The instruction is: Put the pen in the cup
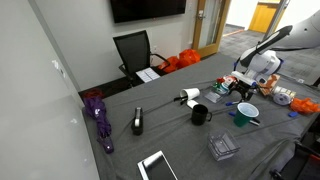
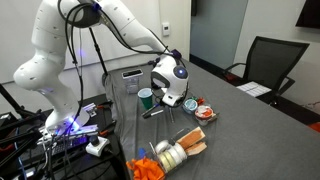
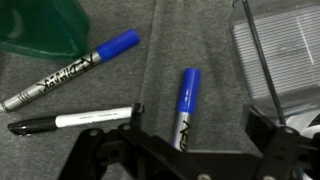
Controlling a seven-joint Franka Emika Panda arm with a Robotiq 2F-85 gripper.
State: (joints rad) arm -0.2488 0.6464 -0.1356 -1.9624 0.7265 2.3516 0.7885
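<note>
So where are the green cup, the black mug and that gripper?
green cup [image 3: 35,30]: wrist view, on its outer wall.
black mug [image 1: 199,116]: in an exterior view, on its side.
gripper [image 3: 183,140]: wrist view, midway between its open fingertips.

Glossy cup [image 3: 40,25] on matt, perhaps felt-covered table [image 3: 200,40].

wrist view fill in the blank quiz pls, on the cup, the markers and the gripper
1. The cup in the top left corner is ____ in colour.
2. The marker nearest the cup has a ____ cap.
3. The white-barrelled marker has a ____ cap.
4. Over the pen, the gripper has its jaws ____.
Missing words: green; blue; black; open.
</note>
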